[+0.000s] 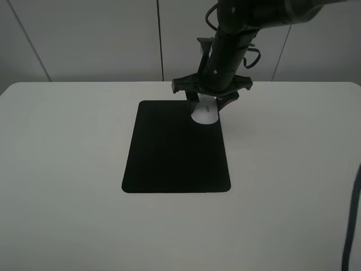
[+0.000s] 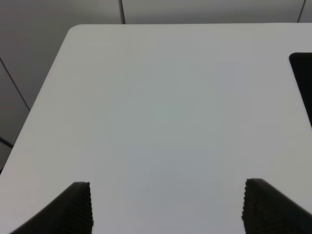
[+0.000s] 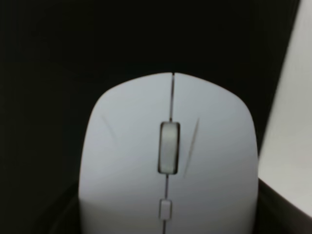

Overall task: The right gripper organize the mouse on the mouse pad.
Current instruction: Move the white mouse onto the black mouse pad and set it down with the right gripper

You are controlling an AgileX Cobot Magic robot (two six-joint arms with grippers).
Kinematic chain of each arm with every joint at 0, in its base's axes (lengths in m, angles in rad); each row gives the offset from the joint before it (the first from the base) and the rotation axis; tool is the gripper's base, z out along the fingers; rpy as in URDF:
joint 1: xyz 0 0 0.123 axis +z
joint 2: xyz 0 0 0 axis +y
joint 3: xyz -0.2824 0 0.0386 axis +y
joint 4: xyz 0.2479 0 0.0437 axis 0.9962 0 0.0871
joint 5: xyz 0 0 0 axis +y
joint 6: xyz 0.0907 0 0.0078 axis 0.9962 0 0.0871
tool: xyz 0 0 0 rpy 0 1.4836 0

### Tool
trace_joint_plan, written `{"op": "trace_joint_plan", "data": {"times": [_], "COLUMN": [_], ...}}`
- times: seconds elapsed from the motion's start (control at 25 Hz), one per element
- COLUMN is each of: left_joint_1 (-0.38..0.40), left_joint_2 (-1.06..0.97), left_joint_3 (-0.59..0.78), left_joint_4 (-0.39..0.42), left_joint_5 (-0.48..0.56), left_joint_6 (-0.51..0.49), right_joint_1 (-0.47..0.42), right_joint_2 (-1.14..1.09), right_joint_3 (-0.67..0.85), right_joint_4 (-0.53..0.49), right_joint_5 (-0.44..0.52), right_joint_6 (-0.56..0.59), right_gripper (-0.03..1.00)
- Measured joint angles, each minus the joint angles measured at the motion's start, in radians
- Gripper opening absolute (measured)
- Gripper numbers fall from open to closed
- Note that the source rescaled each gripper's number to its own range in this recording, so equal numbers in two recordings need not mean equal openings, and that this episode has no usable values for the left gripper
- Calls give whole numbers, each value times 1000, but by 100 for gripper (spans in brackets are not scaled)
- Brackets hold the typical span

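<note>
The white mouse (image 1: 204, 114) is held above the far right corner of the black mouse pad (image 1: 175, 152). My right gripper (image 1: 207, 100) reaches down from the back and stands over the mouse's rear. In the right wrist view the mouse (image 3: 168, 146) fills the frame with its grey scroll wheel in the middle. A dark finger (image 3: 63, 217) sits against each of its sides, so the gripper (image 3: 168, 217) is shut on it, with the pad (image 3: 97, 44) beneath. My left gripper (image 2: 170, 209) is open and empty over bare table, with the pad's edge (image 2: 302, 73) at the side.
The white table (image 1: 67, 169) stretches around the pad on all sides. A grey wall stands behind the table's far edge. A dark cable (image 1: 352, 226) hangs at the right edge of the high view.
</note>
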Motion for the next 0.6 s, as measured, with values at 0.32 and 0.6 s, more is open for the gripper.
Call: {"op": "trace_joint_plan", "data": {"times": [0.32,0.6], "left_joint_1": [0,0], "left_joint_2": [0,0], "left_joint_3": [0,0], "left_joint_4": [0,0], "left_joint_5": [0,0], "left_joint_6": [0,0], "right_joint_1": [42,63], "right_joint_2": [106,192], "right_joint_3": [-110,-201], "right_joint_4": [0,-11], "right_joint_5": [17,42], "right_joint_6": [58,105], "right_gripper": [0,0]}}
